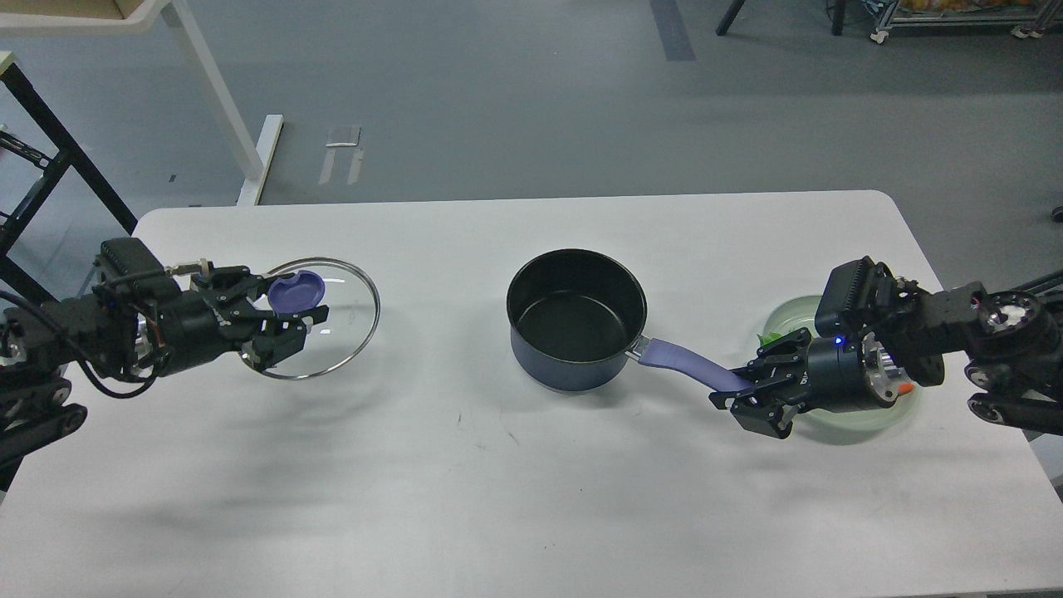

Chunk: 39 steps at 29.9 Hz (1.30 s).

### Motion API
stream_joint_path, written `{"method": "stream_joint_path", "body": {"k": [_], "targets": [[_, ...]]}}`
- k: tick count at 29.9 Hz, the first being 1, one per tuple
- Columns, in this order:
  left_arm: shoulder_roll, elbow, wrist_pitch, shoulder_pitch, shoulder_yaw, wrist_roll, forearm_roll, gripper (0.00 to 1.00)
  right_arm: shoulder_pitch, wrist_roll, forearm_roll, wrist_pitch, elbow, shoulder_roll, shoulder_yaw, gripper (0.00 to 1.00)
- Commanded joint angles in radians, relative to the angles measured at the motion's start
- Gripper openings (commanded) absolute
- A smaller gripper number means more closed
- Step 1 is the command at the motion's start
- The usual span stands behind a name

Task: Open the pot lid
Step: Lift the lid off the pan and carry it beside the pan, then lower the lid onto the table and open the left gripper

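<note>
The dark navy pot (576,320) stands uncovered at the middle of the white table (515,515), its black inside showing. Its purple-blue handle (685,364) points right. My right gripper (746,397) is shut on the handle's end. The clear glass pot lid (332,320) with its steel rim is at the left of the table, well apart from the pot. My left gripper (295,320) is shut on the lid's purple-blue knob (295,292). I cannot tell whether the lid rests on the table or hangs just above it.
A pale green glass plate (785,320) with some green and orange food sits behind my right gripper near the table's right edge. A desk leg (212,91) and a black frame (50,133) stand on the floor beyond the table's far left.
</note>
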State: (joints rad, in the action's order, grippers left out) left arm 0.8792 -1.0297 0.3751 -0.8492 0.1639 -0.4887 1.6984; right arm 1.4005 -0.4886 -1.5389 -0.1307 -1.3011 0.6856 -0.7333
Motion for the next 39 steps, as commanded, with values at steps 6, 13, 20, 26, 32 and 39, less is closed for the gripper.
{"method": "stream_joint_path", "body": {"k": [6, 13, 20, 26, 32, 39], "targets": [[0.015, 0.04, 0.079, 0.101, 0.0, 0.0, 0.001, 0.37, 0.0, 0.0, 0.0, 0.0, 0.0, 0.0, 0.0, 0.34], [0.006, 0.092, 0.082, 0.139, 0.0, 0.0, 0.0, 0.41, 0.0, 0.0, 0.0, -0.001, 0.002, 0.0, 0.0, 0.34], [0.001, 0.123, 0.084, 0.154, -0.001, 0.0, -0.003, 0.48, 0.0, 0.0, 0.0, -0.001, 0.0, 0.0, 0.0, 0.34], [-0.002, 0.131, 0.082, 0.177, 0.0, 0.0, -0.003, 0.57, 0.0, 0.0, 0.005, -0.001, 0.0, 0.0, 0.0, 0.34], [-0.015, 0.143, 0.082, 0.19, 0.0, 0.0, -0.002, 0.62, 0.0, 0.0, 0.005, -0.001, 0.0, 0.0, 0.0, 0.35], [-0.014, 0.142, 0.082, 0.188, 0.0, 0.0, -0.002, 0.83, 0.0, 0.0, 0.005, -0.001, 0.0, 0.0, 0.002, 0.35]]}}
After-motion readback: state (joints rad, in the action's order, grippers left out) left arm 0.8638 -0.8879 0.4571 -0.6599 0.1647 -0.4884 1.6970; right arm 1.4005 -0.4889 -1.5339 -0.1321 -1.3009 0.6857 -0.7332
